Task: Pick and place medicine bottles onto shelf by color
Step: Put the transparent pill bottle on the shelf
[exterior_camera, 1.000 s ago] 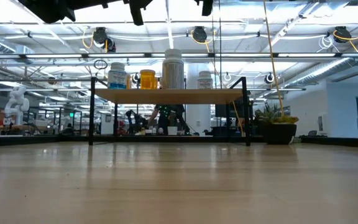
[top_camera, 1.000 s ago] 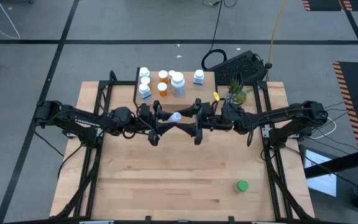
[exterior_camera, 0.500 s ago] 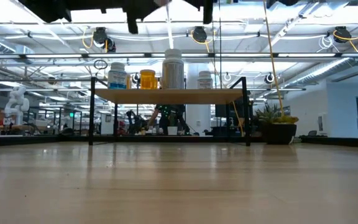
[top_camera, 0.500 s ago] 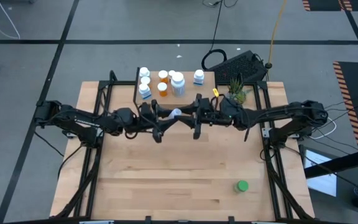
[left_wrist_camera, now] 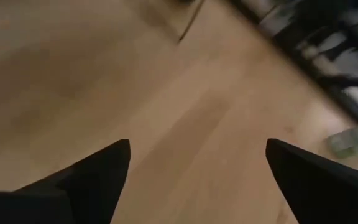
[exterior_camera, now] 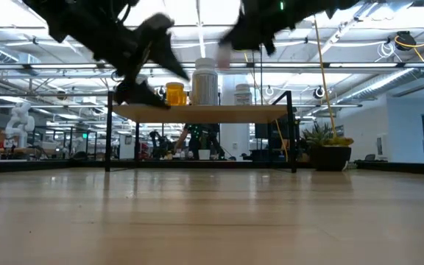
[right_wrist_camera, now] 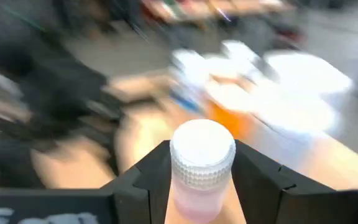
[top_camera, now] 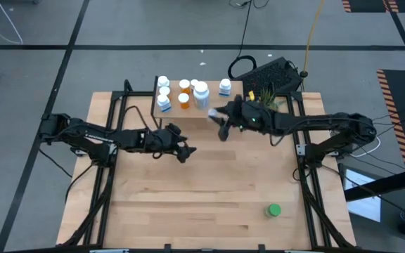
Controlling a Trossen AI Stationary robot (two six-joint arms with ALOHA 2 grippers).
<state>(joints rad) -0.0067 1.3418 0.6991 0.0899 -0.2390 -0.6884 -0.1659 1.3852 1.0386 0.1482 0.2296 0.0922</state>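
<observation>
Gripping pale bottle (right_wrist_camera: 202, 168), right tool (right_wrist_camera: 201, 177); left tool (left_wrist_camera: 197, 168) wide open, empty.

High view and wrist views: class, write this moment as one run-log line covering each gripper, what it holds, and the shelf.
right gripper: shut on pale purple bottle, near shelf | left gripper: open, empty, over table | shelf: bottles standing | green-capped bottle: on table

Open tabletop (top_camera: 209, 197) ahead of the shelf (top_camera: 216, 123) (bottles (top_camera: 183, 93) crowding its rear), lone green-capped bottle (top_camera: 274, 210) aside.
</observation>
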